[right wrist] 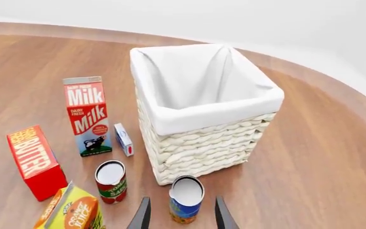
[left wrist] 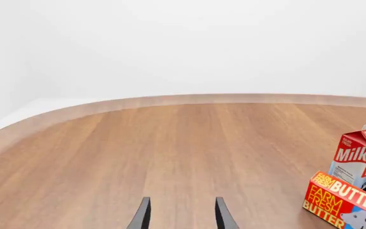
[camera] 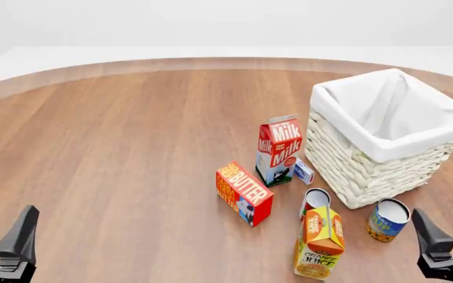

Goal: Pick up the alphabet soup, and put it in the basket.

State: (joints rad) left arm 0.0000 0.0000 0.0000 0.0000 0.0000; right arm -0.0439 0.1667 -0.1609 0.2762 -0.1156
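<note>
**Soup can stands by the basket, not yet taken**

The soup can [camera: 388, 219] stands upright on the desk [camera: 132, 147], at the near right of the scene, just beside the near corner of the basket [camera: 368, 171]; whether the 2 touch I cannot tell. The right gripper [right wrist: 181, 214] hangs close in front of the can with its jaws spread wider than the can and holding nothing; in the right wrist view the can sits between the 2 finger tips, a little farther on. The left gripper [left wrist: 181, 214] is at the near left, well apart from everything, its jaws parted and empty over bare wood.

To the left of the soup can stand a red-labelled can [camera: 315, 203] and, nearer, an orange juice carton [camera: 319, 243]. Farther left are a butter box [camera: 244, 193], a milk carton [camera: 278, 151] and a small white and blue box [camera: 304, 171] by the basket wall.

The can looks stiff and will not give under the jaws, so a firm squeeze should do no harm. Its round, smooth side may slip or twist, so I would take it across the middle of the label, jaws level, below the pale top [right wrist: 187, 191]. It is probably fairly heavy for its size. The basket wall is tall beside it, so the lift needs to clear the cloth rim [camera: 415, 144] before moving over.
</note>
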